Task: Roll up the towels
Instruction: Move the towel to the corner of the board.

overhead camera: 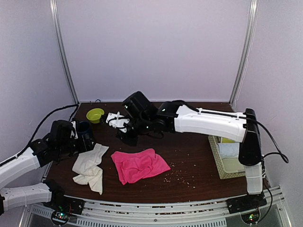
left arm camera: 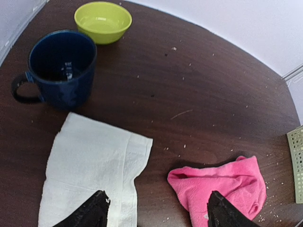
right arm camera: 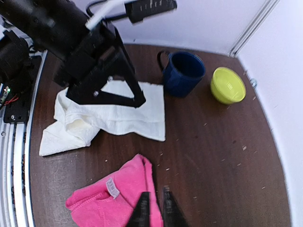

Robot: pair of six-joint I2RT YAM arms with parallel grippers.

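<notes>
The pink towel [overhead camera: 139,164] lies crumpled at the middle of the table, its small label [right arm camera: 112,187] facing up. The cream towel [overhead camera: 90,168] lies rumpled to its left, one flat end [left arm camera: 90,165] reaching toward the blue mug. My left gripper [left arm camera: 158,210] hangs open by the mug and the cream towel's far end, holding nothing. My right gripper [right arm camera: 156,208] is shut high above the table, near the pink towel's [right arm camera: 113,203] far edge. No cloth shows between its fingers.
A dark blue mug [left arm camera: 61,68] and a yellow-green bowl [left arm camera: 103,21] stand at the back left, behind the cream towel. A pale perforated basket [overhead camera: 227,158] with folded cloths sits at the right edge. Crumbs dot the dark wooden table [overhead camera: 189,156].
</notes>
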